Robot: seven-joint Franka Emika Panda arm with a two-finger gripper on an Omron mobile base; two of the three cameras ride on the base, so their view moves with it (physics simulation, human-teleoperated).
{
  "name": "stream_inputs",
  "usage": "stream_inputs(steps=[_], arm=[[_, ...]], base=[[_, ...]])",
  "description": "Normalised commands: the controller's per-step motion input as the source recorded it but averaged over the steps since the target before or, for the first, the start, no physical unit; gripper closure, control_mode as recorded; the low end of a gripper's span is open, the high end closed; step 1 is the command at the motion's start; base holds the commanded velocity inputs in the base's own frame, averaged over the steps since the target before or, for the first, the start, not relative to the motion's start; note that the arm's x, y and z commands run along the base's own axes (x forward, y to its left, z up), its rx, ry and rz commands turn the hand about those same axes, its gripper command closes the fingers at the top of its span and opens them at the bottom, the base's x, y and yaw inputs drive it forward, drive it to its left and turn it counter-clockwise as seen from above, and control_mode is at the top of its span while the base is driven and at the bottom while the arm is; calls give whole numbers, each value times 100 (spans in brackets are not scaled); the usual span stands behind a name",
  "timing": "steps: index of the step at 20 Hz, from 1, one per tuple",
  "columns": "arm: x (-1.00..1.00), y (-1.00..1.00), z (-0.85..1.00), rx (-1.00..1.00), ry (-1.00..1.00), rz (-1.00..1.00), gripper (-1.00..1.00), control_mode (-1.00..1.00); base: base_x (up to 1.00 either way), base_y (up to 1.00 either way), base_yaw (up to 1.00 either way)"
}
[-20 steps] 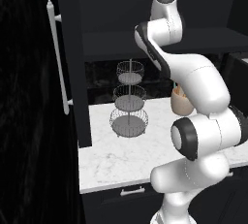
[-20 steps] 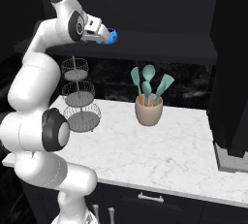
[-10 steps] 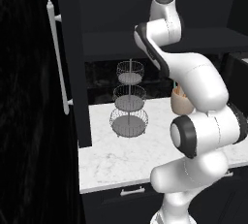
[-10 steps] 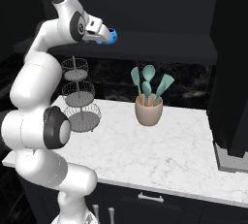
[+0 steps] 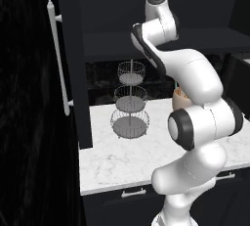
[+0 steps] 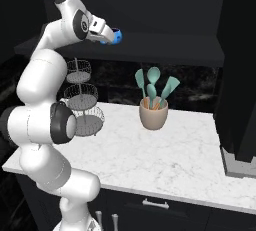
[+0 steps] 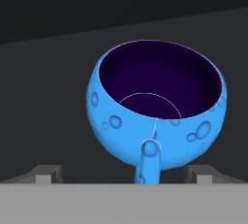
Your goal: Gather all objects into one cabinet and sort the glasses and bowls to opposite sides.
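Hand view: blue vessel [image 7: 157,106] unmoved, tool [image 7: 121,172] still spread.

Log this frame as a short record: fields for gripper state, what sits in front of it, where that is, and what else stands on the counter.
gripper: gripper open, jaws wide, raised at the cabinet shelf level
target: blue vessel, round, dark inside, small handle stub facing the hand, between the fingertips
contact: cannot tell whether the fingers touch it
location: on the dark cabinet shelf above the counter
counter items: three-tier wire basket stand; tan utensil crock with teal spoons
counter: white marble countertop
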Motion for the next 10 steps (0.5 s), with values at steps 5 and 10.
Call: stream_inputs(steps=[5, 10], arm=[[0, 0, 0, 0, 0, -2, -100, -100], [0, 0, 0, 0, -1, 0, 100, -100]], base=[[0, 0, 0], [0, 0, 0]])
